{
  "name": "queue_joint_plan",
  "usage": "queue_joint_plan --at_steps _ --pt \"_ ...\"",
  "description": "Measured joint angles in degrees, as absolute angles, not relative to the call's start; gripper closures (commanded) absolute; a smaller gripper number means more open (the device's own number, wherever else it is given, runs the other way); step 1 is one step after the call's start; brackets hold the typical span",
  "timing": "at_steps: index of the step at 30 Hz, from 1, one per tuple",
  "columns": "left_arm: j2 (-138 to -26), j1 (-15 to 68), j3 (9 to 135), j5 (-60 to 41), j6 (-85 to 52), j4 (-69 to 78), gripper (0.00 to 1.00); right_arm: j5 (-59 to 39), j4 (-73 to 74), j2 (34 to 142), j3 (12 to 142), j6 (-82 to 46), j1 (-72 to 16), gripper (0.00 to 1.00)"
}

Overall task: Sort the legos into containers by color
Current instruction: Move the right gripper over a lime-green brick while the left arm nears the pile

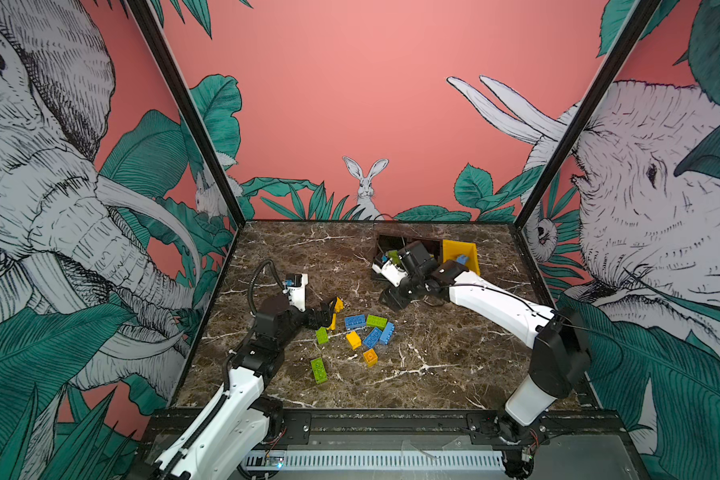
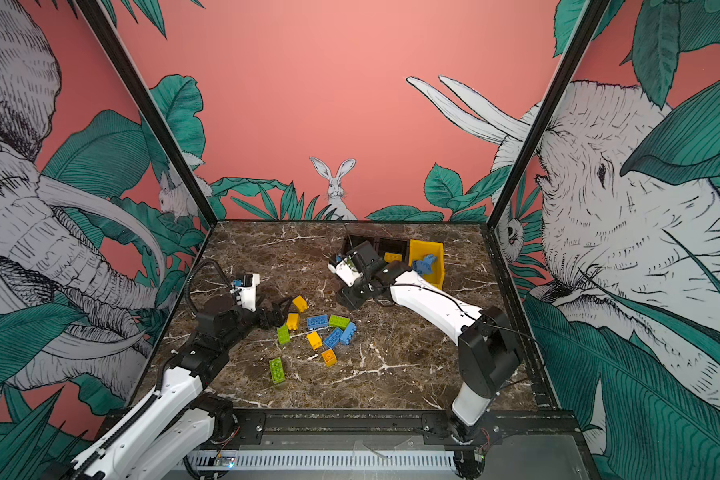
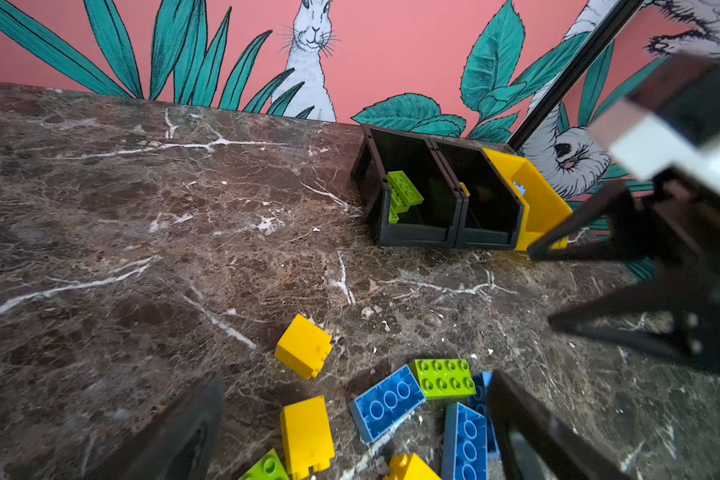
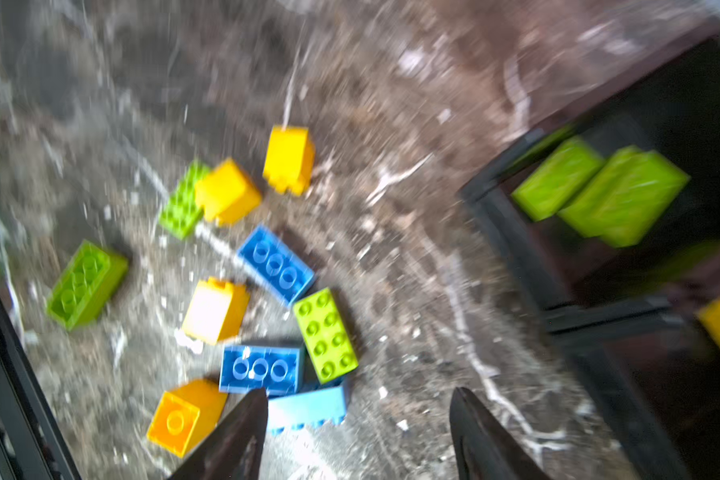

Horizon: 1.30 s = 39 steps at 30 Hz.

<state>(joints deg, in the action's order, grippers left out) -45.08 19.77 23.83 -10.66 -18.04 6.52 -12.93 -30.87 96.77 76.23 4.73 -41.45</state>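
Note:
Loose legos lie mid-table: blue [image 1: 355, 321], lime green [image 1: 376, 321] and yellow [image 1: 353, 340] bricks, plus a green one [image 1: 319, 370] set apart. My left gripper [image 3: 356, 432] hovers open over the cluster's left side, with a yellow brick [image 3: 306, 434] and a blue brick [image 3: 385, 401] between its fingers, untouched. My right gripper [image 4: 358, 432] is open and empty, just in front of the containers. The left black bin [image 3: 416, 237] holds green bricks [image 3: 404, 193]. The middle black bin [image 3: 485, 239] holds a yellow brick [image 2: 392, 257]. The yellow bin [image 3: 545, 203] holds blue bricks [image 2: 425, 264].
The bins stand at the back right of the marble table [image 1: 292, 257], near the rear wall. The right arm [image 1: 495, 303] stretches across the right half towards them. Patterned side walls and a black front rail [image 1: 391, 419] enclose the table.

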Motion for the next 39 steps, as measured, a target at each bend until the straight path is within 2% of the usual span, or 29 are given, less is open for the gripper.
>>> queue_joint_plan --at_steps 6,18,34,39 --pt "-47.22 19.86 21.30 -8.12 -17.12 14.09 0.01 -12.60 -31.64 102.94 74.39 6.94 -42.37 0.29" --pt "-45.76 19.86 17.23 -5.63 -16.58 17.87 0.01 -12.56 -34.44 115.28 88.40 10.70 -46.11 0.29" --pt "-43.66 19.86 17.04 -3.53 -15.16 17.45 0.01 -8.25 -35.68 117.75 86.89 12.08 -46.72 0.31" --pt "-44.01 19.86 17.02 -4.19 -14.98 17.85 0.01 -7.66 -36.60 118.58 87.53 12.51 -45.82 0.35"
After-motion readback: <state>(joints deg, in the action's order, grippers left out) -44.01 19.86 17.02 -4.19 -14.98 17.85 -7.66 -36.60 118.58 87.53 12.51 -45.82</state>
